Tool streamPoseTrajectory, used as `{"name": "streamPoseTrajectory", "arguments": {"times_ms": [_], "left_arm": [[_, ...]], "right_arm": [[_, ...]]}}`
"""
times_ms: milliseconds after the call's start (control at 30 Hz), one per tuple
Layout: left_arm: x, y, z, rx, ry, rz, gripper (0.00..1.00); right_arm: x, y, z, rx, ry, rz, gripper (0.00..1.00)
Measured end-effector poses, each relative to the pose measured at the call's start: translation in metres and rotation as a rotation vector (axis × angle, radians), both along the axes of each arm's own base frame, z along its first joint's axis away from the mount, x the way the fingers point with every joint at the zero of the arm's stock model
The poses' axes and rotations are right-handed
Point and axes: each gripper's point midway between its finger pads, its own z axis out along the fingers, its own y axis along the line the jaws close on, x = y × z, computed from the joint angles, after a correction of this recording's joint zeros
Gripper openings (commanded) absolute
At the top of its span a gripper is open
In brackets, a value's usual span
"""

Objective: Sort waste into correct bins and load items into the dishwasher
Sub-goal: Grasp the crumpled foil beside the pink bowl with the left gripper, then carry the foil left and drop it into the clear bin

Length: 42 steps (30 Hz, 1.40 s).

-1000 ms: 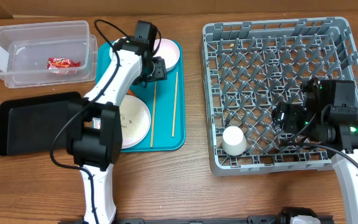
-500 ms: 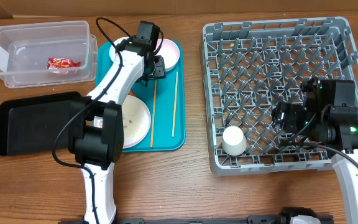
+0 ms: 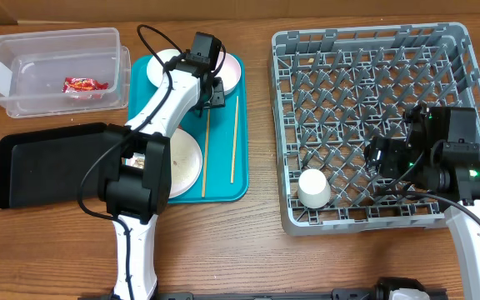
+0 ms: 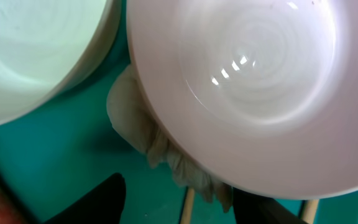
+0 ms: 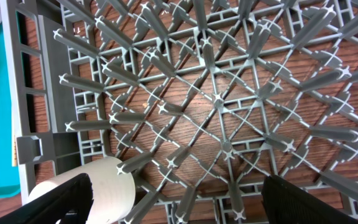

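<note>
The left pincer point(image 4: 182, 199), half-open, hovered at the tissue point(image 4: 143, 127) tucked under the pink bowl point(image 4: 253, 87), seemingly to pinch it out, while the right pincer point(image 5: 176, 190) gaped empty.

No legible text anywhere; print on the red snack wrapper point(image 3: 84, 84) too small

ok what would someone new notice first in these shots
The big grey dish rack fills the right side, with one white cup near its front-left corner. The left claw hangs over white bowls on a teal tray, and a red wrapper lies in the clear tub far left.
</note>
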Motion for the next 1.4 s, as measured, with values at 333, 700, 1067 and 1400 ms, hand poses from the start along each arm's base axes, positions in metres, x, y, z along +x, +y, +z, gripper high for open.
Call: {"name": "streamPoseTrajectory", "arguments": {"times_ms": [333,700,1067,1400], "left_arm": [[0.001,0.002,0.001,0.012,-0.007,0.014,0.09],[-0.007,0.006,-0.002,0.033,0.027,0.016,0.04],[-0.024,0.014,0.045,0.049,0.027,0.021,0.04],[-0.027,0.064,0.179,0.051,-0.236,0.133,0.04]], "right_arm": [[0.0,0.0,0.0,0.0,0.0,0.0,0.9],[0.0,0.0,0.0,0.0,0.0,0.0,0.9],[0.0,0.0,0.0,0.0,0.0,0.0,0.9],[0.0,0.0,0.0,0.0,0.002,0.0,0.9]]}}
